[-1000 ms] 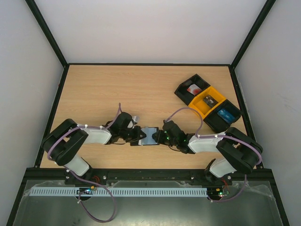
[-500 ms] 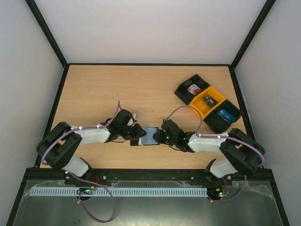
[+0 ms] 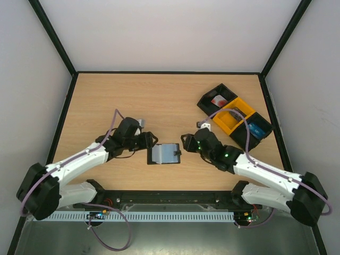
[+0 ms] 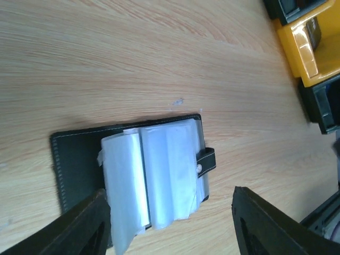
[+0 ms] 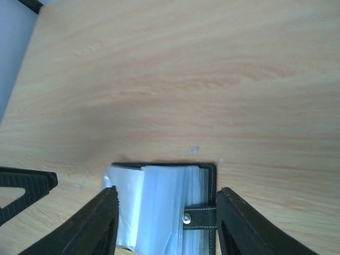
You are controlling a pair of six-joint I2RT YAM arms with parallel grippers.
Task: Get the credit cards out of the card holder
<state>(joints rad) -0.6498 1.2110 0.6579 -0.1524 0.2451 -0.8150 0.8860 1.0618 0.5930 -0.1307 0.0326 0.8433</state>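
Observation:
The black card holder [image 3: 164, 154] lies open on the wooden table, its pale grey-blue sleeves [image 4: 159, 175] fanned upward and its snap strap [image 5: 199, 217] on the right side. No credit cards show in the sleeves. A whitish piece with a red mark, possibly one of the credit cards [image 3: 218, 100], lies in the far black bin. My left gripper [image 3: 151, 141] hovers open just left of the holder, nothing between its fingers [image 4: 90, 223]. My right gripper [image 3: 185, 142] hovers open just right of it, its fingers [image 5: 239, 223] clear of the holder and well above the table.
A row of open bins stands at the back right: a black one [image 3: 212, 103], a yellow one [image 3: 234, 114] holding a dark item, and another black one [image 3: 254, 130] with something blue. A black frame rims the table [image 3: 106, 101].
Both grippers have opened, let go of the holder and drawn back from it, the left leftward and the right rightward. The holder now lies free and open on the table.

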